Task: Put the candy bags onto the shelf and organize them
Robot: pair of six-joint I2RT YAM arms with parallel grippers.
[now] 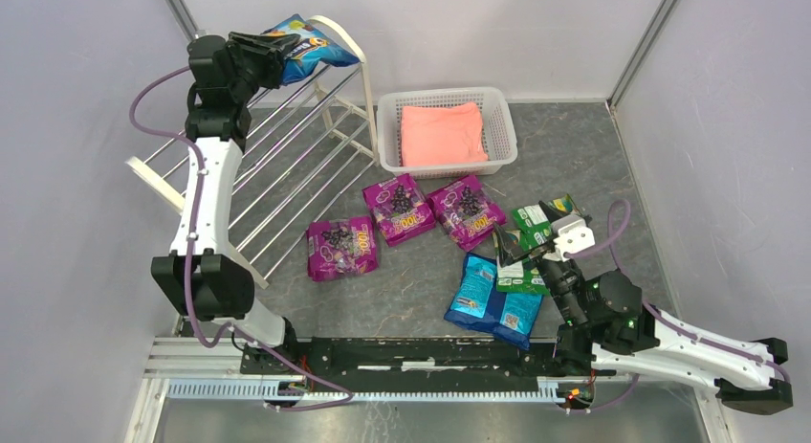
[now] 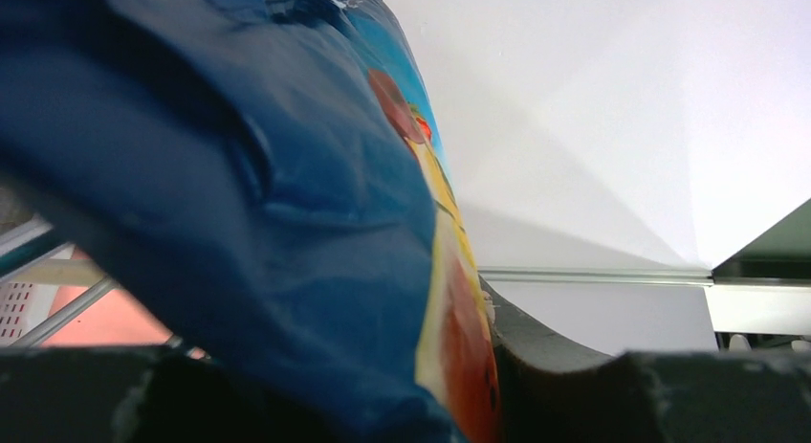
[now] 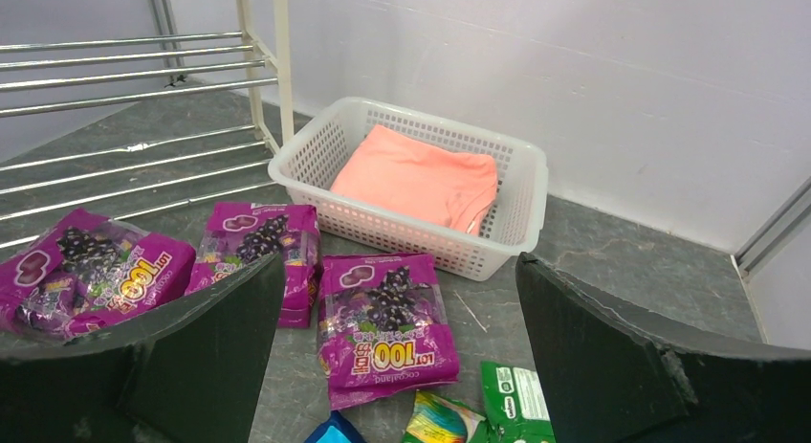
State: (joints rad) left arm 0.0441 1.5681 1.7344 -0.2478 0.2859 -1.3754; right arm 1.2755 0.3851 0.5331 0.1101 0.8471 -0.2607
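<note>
My left gripper [image 1: 266, 53] is shut on the large blue candy bag [image 1: 308, 47] with fruit pictures and holds it above the far top end of the cream-white shelf [image 1: 287, 161]. That bag fills the left half of the left wrist view [image 2: 268, 204]. Three purple grape bags [image 1: 341, 248] [image 1: 400, 209] [image 1: 468, 211] lie on the floor beside the shelf. One large blue bag [image 1: 493, 304] and green-and-white bags [image 1: 536, 234] lie near my right gripper [image 1: 521, 258]. It is open and empty, hovering high above them, and faces a purple bag [image 3: 387, 328].
A white mesh basket [image 1: 387, 137] with a folded pink cloth [image 1: 442, 133] stands to the right of the shelf, by the back wall; it also shows in the right wrist view [image 3: 421, 237]. Walls close in on the left, back and right.
</note>
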